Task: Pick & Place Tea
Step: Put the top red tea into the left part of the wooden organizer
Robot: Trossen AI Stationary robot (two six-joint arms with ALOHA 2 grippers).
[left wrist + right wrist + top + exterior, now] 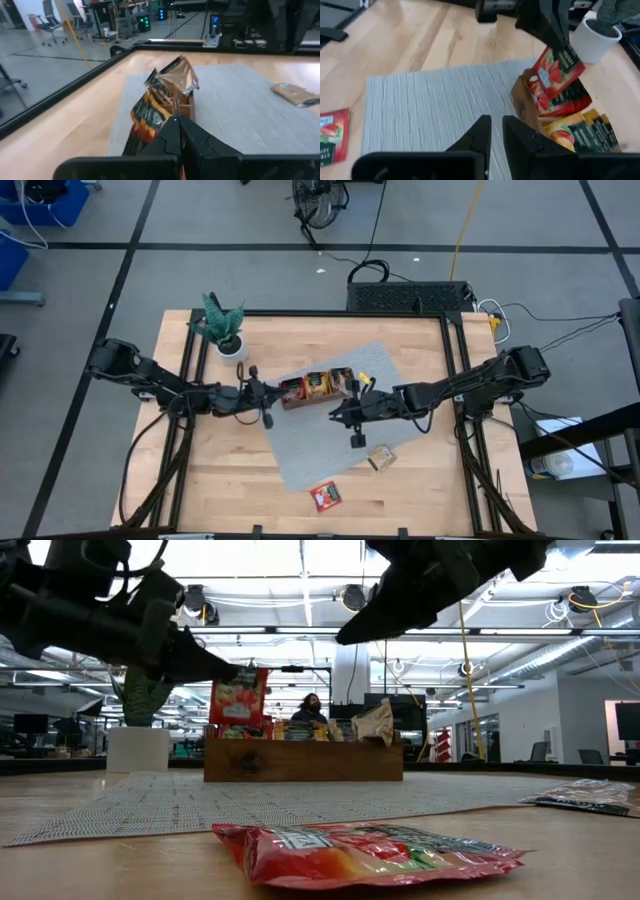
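Two dark robot arms meet over a grey woven mat point(330, 415) laid at an angle across the middle of a pale wooden table point(220, 480). The left gripper point(268, 392) hangs at the left end of a brown wooden tray point(303, 761) on the mat, its fingers pressed together on a red tea sachet point(555, 70), which the low view shows held upright above that end of the tray and the right wrist view shows pinched by its top edge. The tray is packed with more sachets point(320, 385) standing on edge, red and orange-yellow among them, with a pale brown one point(177, 75) sticking up at the far end. The right gripper point(352, 412) hovers over the mat just beside the tray's right end, its fingers nearly together with a narrow gap between them and nothing in it. Two sachets lie loose: a red one point(325, 496) flat on the bare wood near the table's front edge, and a pale one point(381, 457) on the wood just off the mat's right edge. A potted plant point(226, 330) in a white pot stands near the table's back left corner. In the room beyond the table, a person point(312, 708) is visible behind the tray.
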